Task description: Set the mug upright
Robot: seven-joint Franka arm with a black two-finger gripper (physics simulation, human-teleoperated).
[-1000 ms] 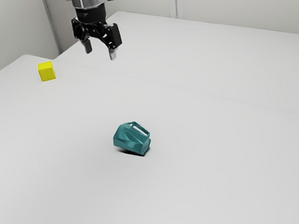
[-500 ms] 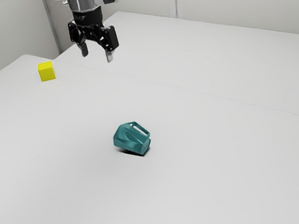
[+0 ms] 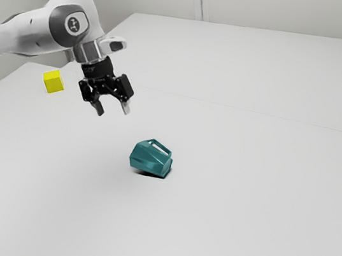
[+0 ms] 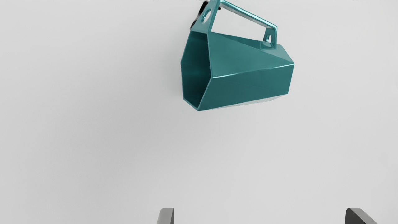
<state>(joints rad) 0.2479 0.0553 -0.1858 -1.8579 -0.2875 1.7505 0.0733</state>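
The robot's arm (image 3: 34,33) is reaching in from the exterior view's left of the mug (image 3: 151,158) and bending downward at its wrist (image 3: 91,50). The gripper (image 3: 113,112) is hanging above and apart from the mug, slanting downward, its two fingers (image 4: 165,217) standing wide apart.

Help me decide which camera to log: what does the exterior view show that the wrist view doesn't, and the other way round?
Exterior view: the yellow cube and the arm's white links.
Wrist view: the dark inside of the mug, through its mouth, and the holes at its handle's ends.
Both: the mug lying on its side, and the gripper's parted fingers.
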